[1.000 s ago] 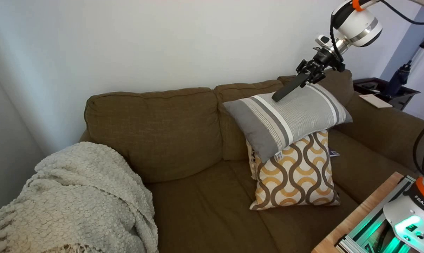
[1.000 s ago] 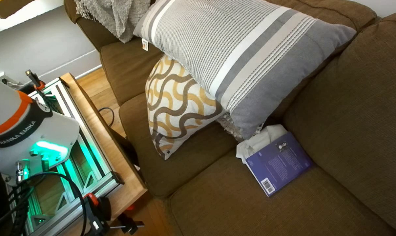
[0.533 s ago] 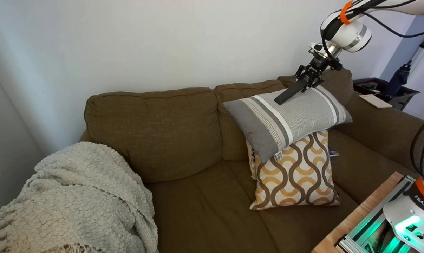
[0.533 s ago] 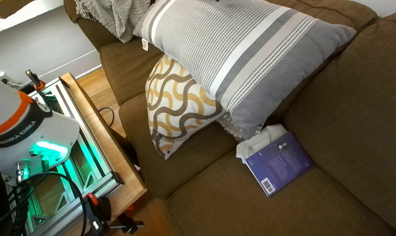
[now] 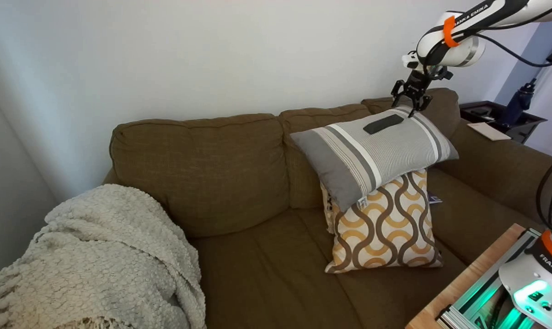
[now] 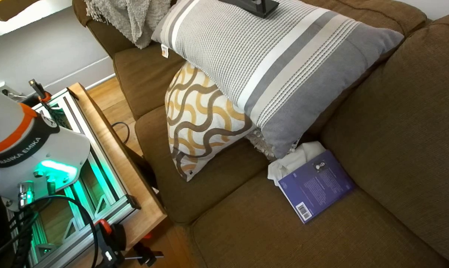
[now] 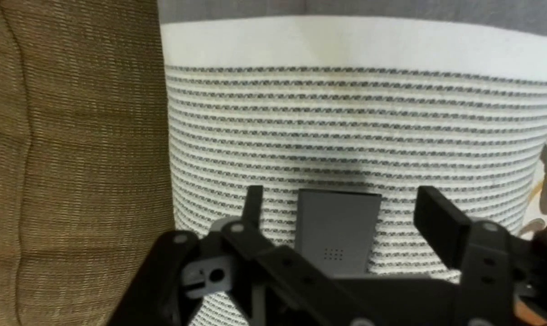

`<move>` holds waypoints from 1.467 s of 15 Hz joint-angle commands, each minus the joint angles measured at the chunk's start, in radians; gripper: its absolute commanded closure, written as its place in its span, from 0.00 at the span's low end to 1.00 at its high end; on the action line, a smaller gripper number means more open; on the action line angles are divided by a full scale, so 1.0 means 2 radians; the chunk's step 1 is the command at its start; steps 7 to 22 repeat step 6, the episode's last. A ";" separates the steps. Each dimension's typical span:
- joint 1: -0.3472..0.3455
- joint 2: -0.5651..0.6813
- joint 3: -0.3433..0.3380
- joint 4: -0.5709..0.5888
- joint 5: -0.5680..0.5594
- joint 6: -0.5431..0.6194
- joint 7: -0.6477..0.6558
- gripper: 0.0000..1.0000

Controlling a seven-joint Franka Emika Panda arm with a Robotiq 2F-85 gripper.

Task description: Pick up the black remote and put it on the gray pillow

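The black remote (image 5: 383, 124) lies on the gray pillow (image 5: 385, 146), on its ribbed pale middle between the white stripes. At the top edge of an exterior view, part of the remote (image 6: 246, 5) shows on the pillow (image 6: 231, 48). My gripper (image 5: 403, 110) is just above the remote's end nearer the arm. In the wrist view the gripper (image 7: 343, 201) stands open, its fingers (image 7: 438, 222) apart on either side of the remote (image 7: 339, 226), with pillow fabric (image 7: 346, 131) visible in both gaps. The remote's near end is hidden behind the gripper's body.
Below the pillow leans a mustard-and-white patterned cushion (image 5: 385, 224). The brown sofa (image 5: 202, 169) backs onto a wall. A fluffy throw (image 5: 111, 256) covers one end. A purple book (image 6: 315, 186) lies on the seat, and the robot's wooden-topped stand (image 6: 150, 201) is beside the sofa.
My gripper has opened and let go of the remote, which was tilted in its jaws and now rests on the pillow. The arm has come lower, and the remote has entered an exterior view's top edge.
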 commanded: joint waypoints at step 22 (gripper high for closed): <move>0.011 -0.115 -0.009 -0.028 0.087 -0.017 0.013 0.00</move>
